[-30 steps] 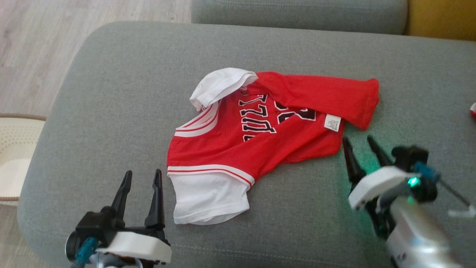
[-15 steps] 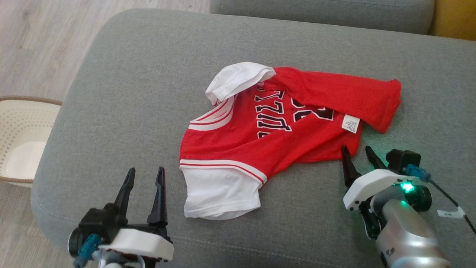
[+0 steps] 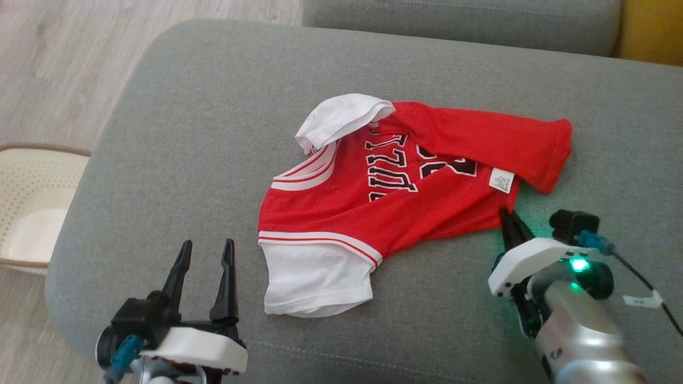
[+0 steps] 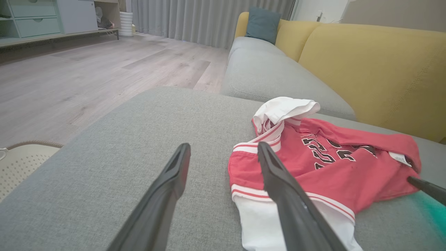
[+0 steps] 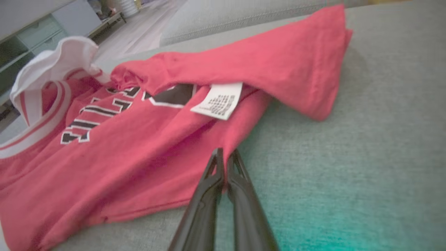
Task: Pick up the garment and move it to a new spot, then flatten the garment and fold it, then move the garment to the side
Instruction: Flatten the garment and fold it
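garment [image 3: 405, 202] stretches left to right across the cushion [image 3: 187, 133]; right gripper [image 3: 511, 224] is clamped on its near right corner, left gripper [image 3: 207, 242] gapes empty beside the white sleeve [image 3: 315, 282].

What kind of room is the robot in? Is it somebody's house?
Most likely a living room in a home. There is a grey sofa with a yellow backrest, a wooden floor, long curtains, and a red jersey lying on the sofa seat.
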